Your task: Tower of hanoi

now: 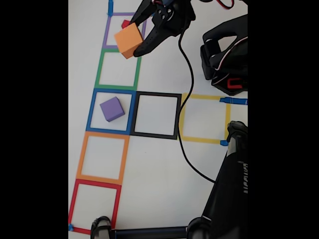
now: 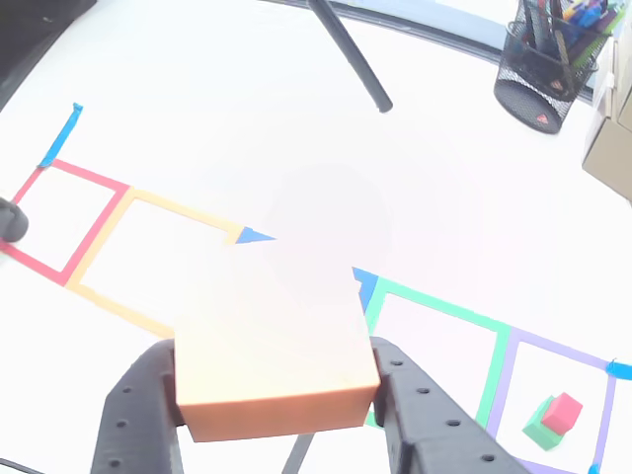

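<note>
My gripper (image 1: 134, 37) is shut on the orange cube (image 1: 127, 41) and holds it in the air over the border between the purple-taped square (image 1: 107, 31) and the green one. In the other view the orange cube (image 2: 276, 370) sits clamped between the two black fingers (image 2: 133, 410) of the gripper (image 2: 278, 400). The purple cube (image 1: 111, 109) rests inside the blue-taped square. The small red cube (image 2: 564, 410) is stacked on the green cube (image 2: 539, 434) in the purple-taped square (image 2: 602, 385). In the fixed view just a corner of the red cube (image 1: 125, 23) peeks out behind the orange one.
Taped squares line the white table: green (image 1: 118, 69), blue (image 1: 91, 110), orange (image 1: 102, 157), red (image 1: 94, 206), black (image 1: 156, 115), yellow (image 1: 204, 118). A black cable (image 1: 185, 84) crosses the table. Black arm hardware (image 1: 227, 55) stands at right. A mesh pen holder (image 2: 546, 74) stands far off.
</note>
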Controlling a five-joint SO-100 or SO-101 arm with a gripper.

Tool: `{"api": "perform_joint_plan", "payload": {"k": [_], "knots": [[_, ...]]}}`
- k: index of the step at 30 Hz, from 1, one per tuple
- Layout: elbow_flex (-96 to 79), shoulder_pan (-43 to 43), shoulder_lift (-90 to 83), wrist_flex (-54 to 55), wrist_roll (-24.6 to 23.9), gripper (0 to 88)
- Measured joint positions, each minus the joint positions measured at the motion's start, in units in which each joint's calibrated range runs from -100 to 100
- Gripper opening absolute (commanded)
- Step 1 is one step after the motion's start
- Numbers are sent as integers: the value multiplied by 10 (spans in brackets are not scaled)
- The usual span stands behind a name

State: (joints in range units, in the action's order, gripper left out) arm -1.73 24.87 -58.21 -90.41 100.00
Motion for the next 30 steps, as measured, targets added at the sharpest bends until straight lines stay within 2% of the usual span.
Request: {"api": "perform_joint_plan", "payload": {"k": [2, 6, 9, 13, 18, 24, 27, 30], "knots": [[60, 15, 15, -33, 0, 11], [71, 23, 15, -48, 0, 11], [6, 23, 11, -30, 0, 11], [-135, 12, -10, 60, 0, 11], [-365, 7, -12, 268, 0, 12], [-626, -7, 70, 624, -2, 12], [-655, -7, 168, 788, -2, 12], [-660, -4, 257, 898, -2, 12]]}}
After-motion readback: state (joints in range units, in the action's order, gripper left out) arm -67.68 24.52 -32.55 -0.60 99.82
